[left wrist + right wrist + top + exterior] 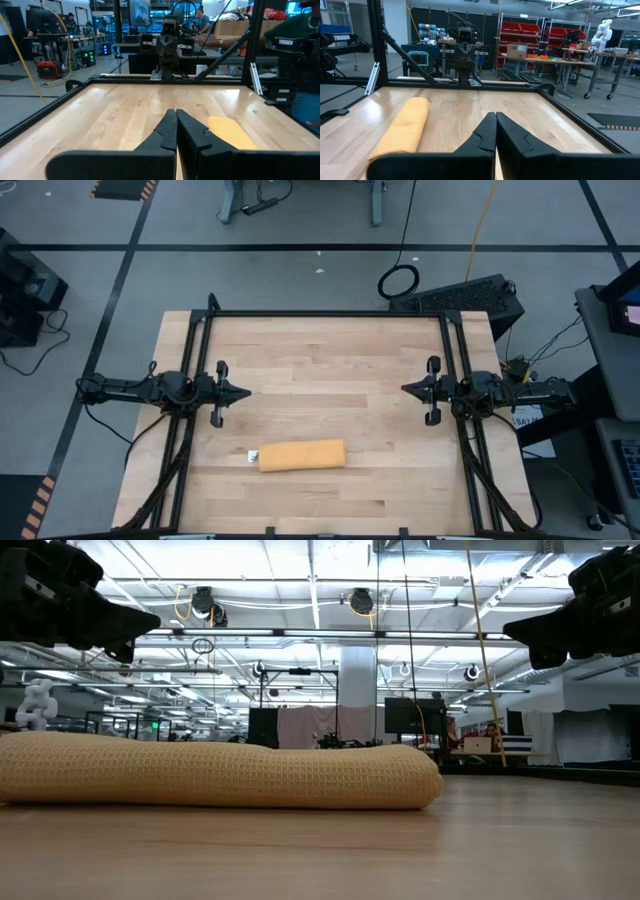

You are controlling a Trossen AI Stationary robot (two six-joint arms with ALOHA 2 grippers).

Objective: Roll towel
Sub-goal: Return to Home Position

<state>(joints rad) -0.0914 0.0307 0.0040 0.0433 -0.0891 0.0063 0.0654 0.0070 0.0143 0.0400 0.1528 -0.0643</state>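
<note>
Wooden desk (330, 360) carried the rolled towel (302, 456) at lower centre of the high view. Closed and empty, left tool (243, 392) and right tool (406, 389) hung mid-left and mid-right. Rolling looked finished, and the next move seemed only parking.

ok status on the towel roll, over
Left gripper jaws shut, empty, at left. Right gripper likewise, at right. Mustard-yellow waffle-weave towel rolled, lying free on the wooden table, clear of both. Nothing in the way.

Wooden table (330, 380) bears one rolled towel (303, 456), seemingly tagged.
</note>
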